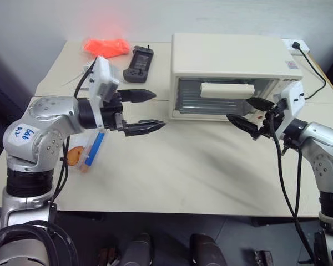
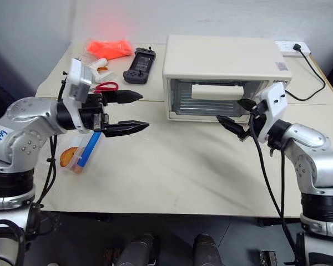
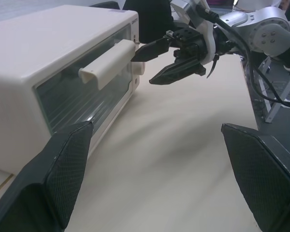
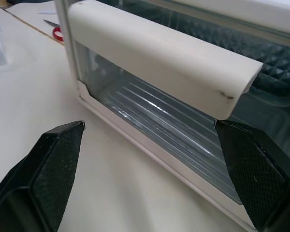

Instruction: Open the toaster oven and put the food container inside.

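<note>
Cream-white metal and glass: the toaster oven [image 1: 233, 75] sits at the far middle of the table [image 1: 188, 172], door shut, its white bar handle [image 1: 227, 90] running across the upper part of the glass.

Judgement on handling: the oven looks heavy and stiff and should stay put when I pull. The door likely hinges at its lower edge, so the bar is the place to take hold, fingers over and under it, pulling toward me and down. The glass is the fragile part, so I keep the tips off it.

Food container [image 1: 84, 153]: shallow clear plastic with a blue side clip and an orange-brown piece inside, lying at the near left of the table, partly behind my left arm. It looks light, slick and a bit flexible. I would grip it across the short sides and keep it flat so the food does not slide.

Left gripper [image 1: 141, 111]: raised over the table left of the oven, fingers pointing level toward the right, spread wide and holding nothing. It is well apart from the container below it.

Right gripper [image 1: 250, 113]: just in front of the oven's right end, pointing level toward the left, fingers wide apart and empty. The wrist view shows the bar above the line of my fingertips, not between them, with one tip right at the lower corner of its end.

Far left, small things: orange bag [image 1: 106, 46], black controller [image 1: 139, 64], red-handled scissors [image 2: 104, 86].
</note>
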Robot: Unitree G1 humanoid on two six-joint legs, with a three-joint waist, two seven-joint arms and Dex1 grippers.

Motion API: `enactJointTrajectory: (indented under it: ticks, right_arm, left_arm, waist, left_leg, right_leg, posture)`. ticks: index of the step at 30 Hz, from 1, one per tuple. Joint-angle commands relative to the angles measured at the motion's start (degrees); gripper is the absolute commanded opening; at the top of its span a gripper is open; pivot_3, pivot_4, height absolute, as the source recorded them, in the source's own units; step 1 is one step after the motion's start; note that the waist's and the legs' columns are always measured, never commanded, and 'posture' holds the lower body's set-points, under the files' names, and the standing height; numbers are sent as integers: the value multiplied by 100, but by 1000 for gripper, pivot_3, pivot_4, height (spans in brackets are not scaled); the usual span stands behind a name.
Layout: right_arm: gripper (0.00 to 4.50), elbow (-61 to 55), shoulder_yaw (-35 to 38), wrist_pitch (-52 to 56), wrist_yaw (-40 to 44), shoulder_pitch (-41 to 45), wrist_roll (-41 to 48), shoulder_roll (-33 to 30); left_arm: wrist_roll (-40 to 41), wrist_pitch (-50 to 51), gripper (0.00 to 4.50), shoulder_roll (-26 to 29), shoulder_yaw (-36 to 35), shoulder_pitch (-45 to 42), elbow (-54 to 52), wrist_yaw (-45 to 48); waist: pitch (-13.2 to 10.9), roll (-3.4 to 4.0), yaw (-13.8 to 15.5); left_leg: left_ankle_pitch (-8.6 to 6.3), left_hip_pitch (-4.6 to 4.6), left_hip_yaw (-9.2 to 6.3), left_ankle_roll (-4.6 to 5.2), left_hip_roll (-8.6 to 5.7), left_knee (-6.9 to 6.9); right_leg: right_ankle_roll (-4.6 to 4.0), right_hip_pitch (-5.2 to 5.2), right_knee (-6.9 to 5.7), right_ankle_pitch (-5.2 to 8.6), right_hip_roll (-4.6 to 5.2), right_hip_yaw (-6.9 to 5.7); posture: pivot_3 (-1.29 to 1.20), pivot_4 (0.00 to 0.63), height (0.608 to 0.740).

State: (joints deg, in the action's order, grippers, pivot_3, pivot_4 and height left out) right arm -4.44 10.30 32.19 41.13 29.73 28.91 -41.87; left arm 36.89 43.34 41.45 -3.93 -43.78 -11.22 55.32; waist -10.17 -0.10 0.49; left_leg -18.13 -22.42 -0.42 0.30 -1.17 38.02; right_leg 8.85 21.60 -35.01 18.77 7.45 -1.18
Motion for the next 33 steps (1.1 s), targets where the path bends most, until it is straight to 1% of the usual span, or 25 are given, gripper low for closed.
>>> enactJointTrajectory:
  ticks: [1, 5, 8, 16, 20, 21, 22, 24, 26, 27, 29, 33]
  right_arm:
    - [4465, 83, 51, -249, 84, 208, -103, 10]
    - [4465, 121, 34, -302, 200, 380, -51, 66]
    - [4465, -87, 75, -250, 368, 333, 132, 97]
    - [4465, -838, 160, -163, 509, -302, 410, 96]
    - [4465, -1006, 251, -123, 368, -558, 437, 160]
    - [4500, -1027, 266, -126, 325, -614, 430, 180]
    - [4500, -1048, 274, -140, 291, -670, 418, 198]
    - [4500, -1084, 283, -173, 245, -763, 396, 236]
    - [4500, -1105, 295, -193, 194, -835, 389, 272]
    - [4500, -1108, 301, -195, 157, -858, 385, 293]
    - [4500, -1107, 313, -208, 110, -894, 376, 326]
    - [4500, -1123, 335, -232, 59, -953, 379, 366]
  left_arm:
    - [-70, -234, 4500, 73, -94, -245, 85, 86]
    - [-135, -312, 4500, 11, -25, -309, 163, 67]
    - [-210, -409, 4500, -45, 49, -286, 194, 65]
    - [-505, -736, 4500, -315, 204, -480, 662, -5]
    - [-796, -1090, 4500, -598, 310, -915, 1309, -59]
    - [-884, -1218, 4095, -683, 332, -1051, 1512, -72]
    - [-965, -1335, 3916, -764, 349, -1181, 1712, -77]
    - [-1147, -1629, 3298, -883, 420, -1406, 2084, 6]
    - [-1480, -2116, 2584, -974, 594, -1637, 2513, 110]
    - [-1643, -2373, 2364, -1025, 688, -1752, 2739, 168]
    - [-1936, -2868, 1649, -1144, 845, -1960, 3188, 266]
    - [-2343, -3649, 399, -1403, 1052, -2286, 3961, 480]
  waist:
    - [-1, -2, 3]
    - [-2, -3, -36]
    - [-3, -4, -56]
    - [-6, -7, -71]
    - [-12, -17, -59]
    - [-12, -18, -55]
    - [-13, -19, -55]
    - [-13, -20, -49]
    - [-14, -21, -53]
    - [-14, -21, -51]
    - [-14, -21, -49]
    - [-16, -24, -38]
  left_leg:
    - [0, -2, -2, 0, 0, 1]
    - [0, -4, -4, 0, -2, 1]
    - [0, -4, -4, -1, -2, 1]
    - [0, -2, 0, -1, -1, 5]
    - [9, -1, 0, -7, -1, 7]
    - [13, -1, 0, -9, -1, 7]
    - [15, -1, -1, -9, -1, 7]
    - [19, -1, -2, -9, -3, 9]
    - [19, 0, -2, -9, -4, 10]
    - [19, 0, -1, -9, -5, 9]
    - [20, 0, 0, -10, -5, 10]
    - [20, 0, 0, -8, -8, 13]
  right_leg:
    - [0, 0, 0, 0, 1, -2]
    - [0, 0, 2, 0, 0, -5]
    - [0, 0, 0, 0, -1, -6]
    - [0, 0, -5, 0, -3, -5]
    - [0, 0, -9, 0, -6, -5]
    - [1, 0, -10, 0, -7, -6]
    - [1, 0, -14, 0, -6, -6]
    - [1, 0, -17, -1, -6, -6]
    - [1, 0, -21, -1, -6, -6]
    - [1, 0, -22, -1, -6, -6]
    - [2, 1, -22, -1, -6, -7]
    - [2, 1, -28, -1, -5, -8]
  posture:
    - [0, 150, 740]
    - [0, 150, 740]
    - [0, 150, 740]
    - [0, 150, 740]
    - [0, 150, 740]
    - [0, 150, 740]
    - [0, 150, 740]
    - [0, 150, 740]
    - [0, 150, 740]
    - [0, 150, 740]
    - [0, 150, 740]
    - [0, 150, 740]
